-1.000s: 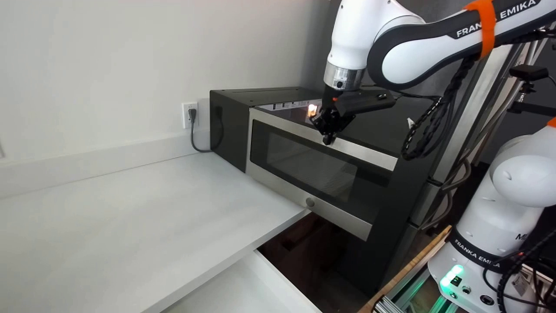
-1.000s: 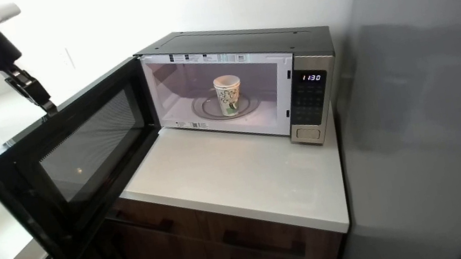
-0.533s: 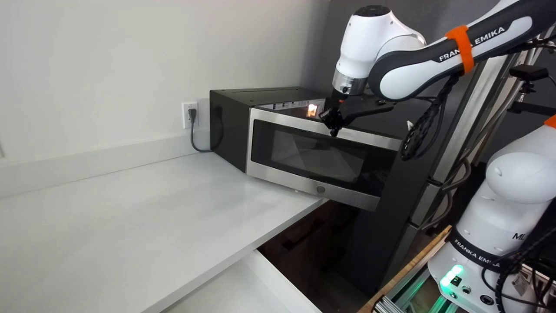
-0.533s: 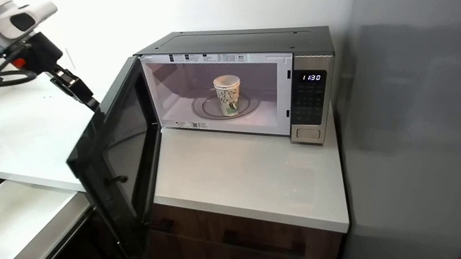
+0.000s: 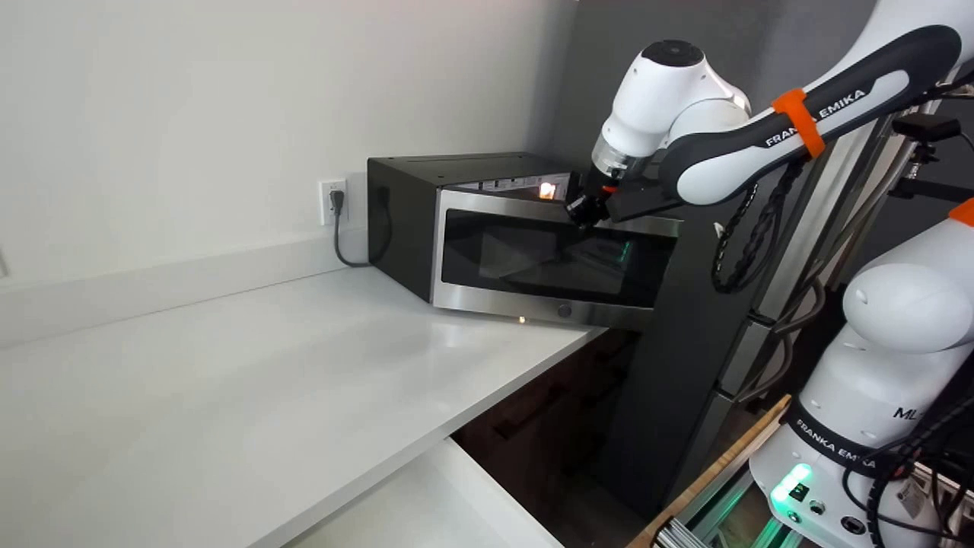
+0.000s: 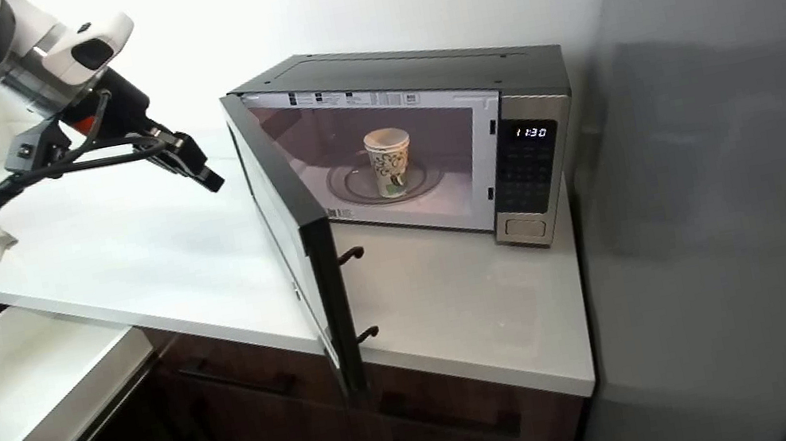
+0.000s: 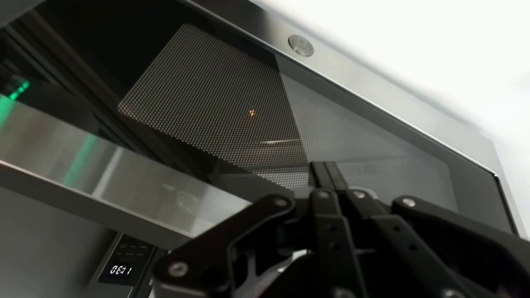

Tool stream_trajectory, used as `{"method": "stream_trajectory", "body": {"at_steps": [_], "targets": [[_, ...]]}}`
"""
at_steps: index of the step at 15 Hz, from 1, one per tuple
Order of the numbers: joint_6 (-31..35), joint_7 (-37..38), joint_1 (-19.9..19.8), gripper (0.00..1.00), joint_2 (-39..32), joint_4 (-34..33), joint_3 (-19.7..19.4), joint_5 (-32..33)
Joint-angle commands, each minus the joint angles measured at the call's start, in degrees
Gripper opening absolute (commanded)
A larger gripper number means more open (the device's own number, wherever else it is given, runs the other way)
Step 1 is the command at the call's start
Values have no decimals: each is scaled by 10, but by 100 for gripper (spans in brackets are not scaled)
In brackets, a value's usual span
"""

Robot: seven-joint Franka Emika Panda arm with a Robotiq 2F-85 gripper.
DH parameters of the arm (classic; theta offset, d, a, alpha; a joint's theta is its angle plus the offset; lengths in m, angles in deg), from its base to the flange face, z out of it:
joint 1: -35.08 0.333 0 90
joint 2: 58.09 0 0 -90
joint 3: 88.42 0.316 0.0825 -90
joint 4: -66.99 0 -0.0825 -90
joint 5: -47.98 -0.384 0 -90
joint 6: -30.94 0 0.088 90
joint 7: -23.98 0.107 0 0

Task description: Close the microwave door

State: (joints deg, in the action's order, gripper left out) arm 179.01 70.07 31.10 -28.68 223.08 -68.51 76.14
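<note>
While the microwave door (image 5: 549, 257) stands open, jaws together, contact unclear

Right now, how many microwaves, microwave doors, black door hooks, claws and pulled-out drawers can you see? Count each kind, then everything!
Microwave: 1
Microwave door: 1
Black door hooks: 2
Claw: 1
Pulled-out drawer: 1
Total: 6

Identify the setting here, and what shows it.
Likely a kitchen, though possibly a mock-up of one: a boxy, silver-trimmed dark grey microwave stands on a glossy white countertop, with black-handled dark brown drawer fronts below.
</note>
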Motion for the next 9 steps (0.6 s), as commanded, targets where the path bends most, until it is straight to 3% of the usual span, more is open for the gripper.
{"method": "stream_trajectory", "body": {"at_steps": [1,6,9], "targets": [[0,-5,-5,1,1,0,5,-6],[108,-16,-68,0,-24,-5,-2,53],[164,-54,-99,0,-51,-17,-27,88]]}}
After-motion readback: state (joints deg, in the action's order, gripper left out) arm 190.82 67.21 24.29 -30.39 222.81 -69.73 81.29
